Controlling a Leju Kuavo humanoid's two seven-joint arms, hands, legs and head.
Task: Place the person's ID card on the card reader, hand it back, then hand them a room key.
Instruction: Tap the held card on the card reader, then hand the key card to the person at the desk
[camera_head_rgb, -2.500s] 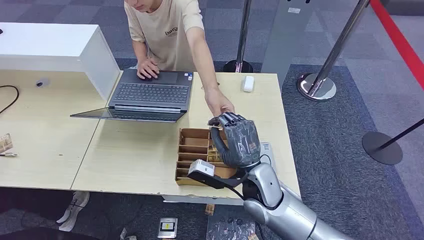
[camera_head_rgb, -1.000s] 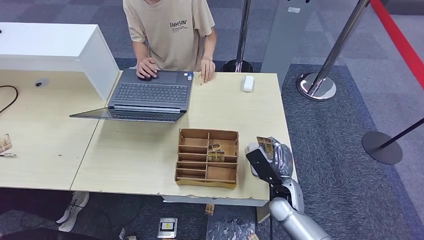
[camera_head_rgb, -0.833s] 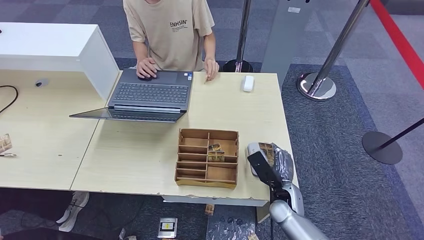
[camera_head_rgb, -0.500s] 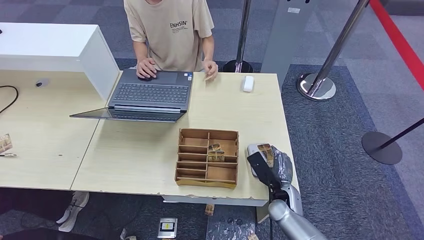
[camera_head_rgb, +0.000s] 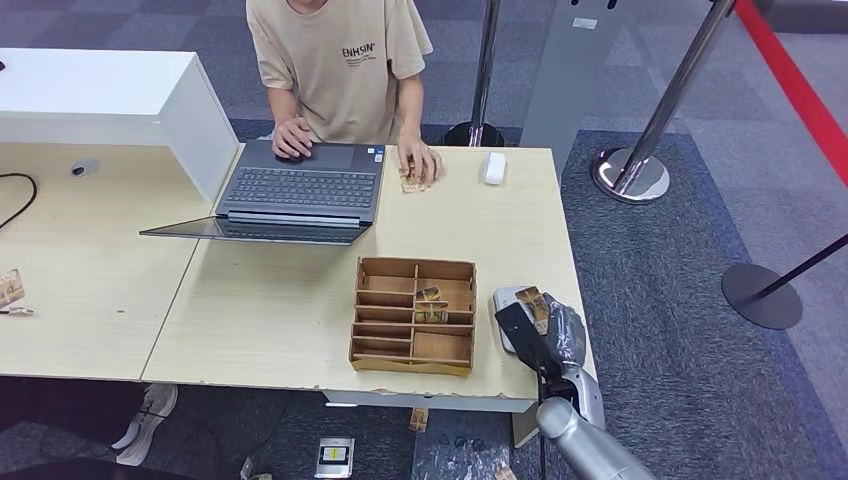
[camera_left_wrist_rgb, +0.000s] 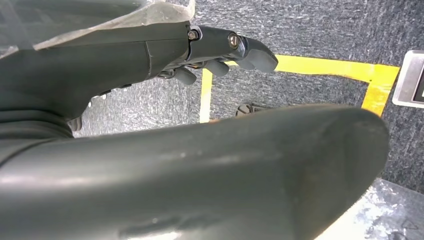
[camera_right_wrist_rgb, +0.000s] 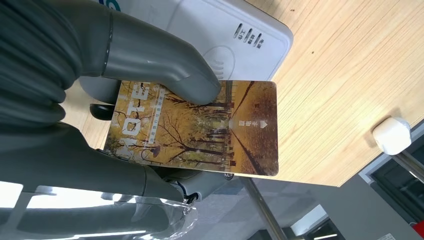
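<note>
Card (camera_head_rgb: 533, 304) pinched in the right hand (camera_head_rgb: 548, 328) hung just over the white card reader (camera_head_rgb: 507, 309), which lay at three o'clock of the wooden organizer tray (camera_head_rgb: 415, 316), near the desk's (camera_head_rgb: 300, 290) front-right corner. At twelve o'clock of the tray, across the desk, the person's hand (camera_head_rgb: 418, 162) rested on another card (camera_head_rgb: 408, 181) beside the laptop (camera_head_rgb: 300, 185).

From the left wrist, the left hand (camera_left_wrist_rgb: 220, 47) hung over carpet with yellow tape; its fingers looked open and extended, holding nothing, though the thumb blocked much of that view.

From the right wrist, thumb and fingers (camera_right_wrist_rgb: 170, 65) clamped the tree-printed card (camera_right_wrist_rgb: 200, 127), with the reader (camera_right_wrist_rgb: 220, 35) close beneath.

Judging by this, the reader step was in hand; whether the card touched the reader was unclear. Next would call for lowering it flat onto the marked face, then carrying it toward the person.
</note>
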